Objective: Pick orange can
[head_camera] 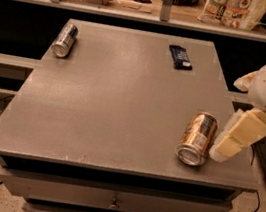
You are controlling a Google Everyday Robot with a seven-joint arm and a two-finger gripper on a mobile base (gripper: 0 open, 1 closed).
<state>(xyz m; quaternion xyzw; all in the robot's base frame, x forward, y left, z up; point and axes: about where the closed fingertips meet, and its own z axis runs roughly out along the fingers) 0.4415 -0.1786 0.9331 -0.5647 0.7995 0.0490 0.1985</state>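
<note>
The orange can point(197, 139) is glossy coppery metal with bright silver ends. At its 3 o'clock, the gripper point(227, 144) looks like matt cream plastic. The table point(114, 95) is matt grey and finely grained. At its 11 o'clock lies a shiny metal silver can point(64, 40), and at 1 o'clock a glossy dark wrapper point(180, 56).
</note>
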